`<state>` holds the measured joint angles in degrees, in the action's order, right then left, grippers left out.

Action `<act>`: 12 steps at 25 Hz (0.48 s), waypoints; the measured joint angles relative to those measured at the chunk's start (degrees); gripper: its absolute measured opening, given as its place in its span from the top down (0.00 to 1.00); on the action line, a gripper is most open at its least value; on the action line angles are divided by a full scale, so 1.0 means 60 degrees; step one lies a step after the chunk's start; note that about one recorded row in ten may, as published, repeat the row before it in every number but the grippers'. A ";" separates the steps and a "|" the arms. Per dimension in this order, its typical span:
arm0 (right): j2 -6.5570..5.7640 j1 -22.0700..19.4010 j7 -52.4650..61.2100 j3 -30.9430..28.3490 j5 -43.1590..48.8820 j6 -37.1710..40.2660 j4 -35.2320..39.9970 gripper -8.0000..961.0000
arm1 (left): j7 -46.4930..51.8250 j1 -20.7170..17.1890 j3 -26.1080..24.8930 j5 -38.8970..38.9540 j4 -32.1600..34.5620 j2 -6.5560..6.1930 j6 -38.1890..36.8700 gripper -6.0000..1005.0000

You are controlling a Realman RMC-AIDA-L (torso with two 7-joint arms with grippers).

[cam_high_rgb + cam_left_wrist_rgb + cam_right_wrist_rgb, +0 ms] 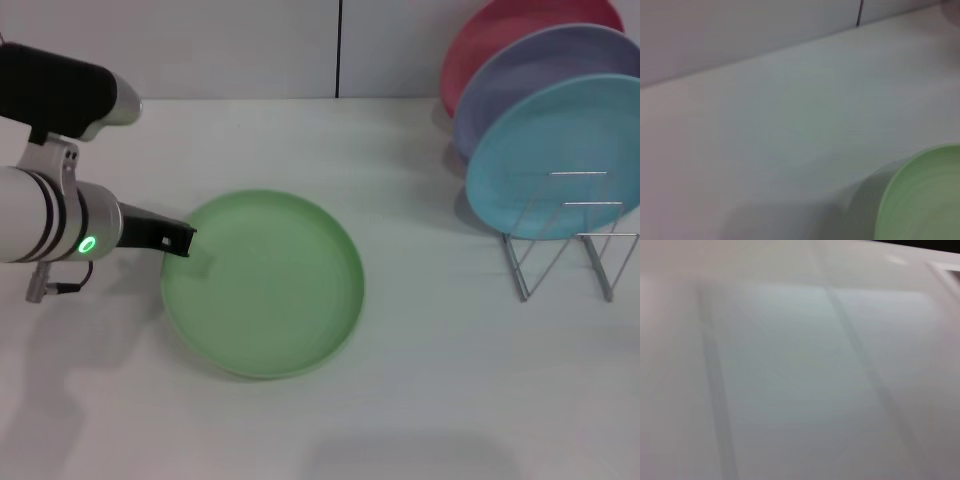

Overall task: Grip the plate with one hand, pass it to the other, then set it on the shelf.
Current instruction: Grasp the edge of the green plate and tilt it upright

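The light green plate (pixel 265 285) is held just off the white table, left of centre. My left gripper (pixel 180 240), black behind a silver-white banded wrist with a green light ring, reaches in from the left, and its tip grips the plate's left rim. Part of the plate's rim also shows in the left wrist view (pixel 925 200). The silver wire shelf (pixel 565 250) stands at the right, its front slots free. My right gripper is out of view, and the right wrist view shows only a pale blank surface.
The shelf holds a turquoise plate (pixel 555 150), a lavender plate (pixel 530 80) behind it and a pink-red plate (pixel 500 35) at the back, all standing upright. A white wall with a dark vertical seam (pixel 339 48) runs along the table's far edge.
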<state>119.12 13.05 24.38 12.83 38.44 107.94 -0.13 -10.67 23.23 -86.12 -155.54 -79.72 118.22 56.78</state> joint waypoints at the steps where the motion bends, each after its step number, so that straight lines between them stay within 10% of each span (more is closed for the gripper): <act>1: -0.0016 0.0344 0.0491 0.0001 0.0661 0.0275 0.0621 0.16 | -0.0134 0.0003 -0.0075 0.0021 -0.0126 0.0006 -0.0010 0.96; 8: 0.0025 0.2056 0.2947 0.1094 0.3158 -0.0558 0.3989 0.16 | -0.0281 0.0016 -0.0090 0.0037 -0.0583 0.0003 -0.0091 0.97; 12: -0.0008 0.2827 0.7131 0.3338 0.4837 -0.3629 0.7314 0.16 | -0.0355 -0.0073 -0.0090 0.0060 -0.1002 0.0011 -0.0061 0.97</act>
<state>119.07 30.01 67.16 32.86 67.46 86.16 43.75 -12.80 22.79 -86.66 -155.18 -85.73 118.29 56.42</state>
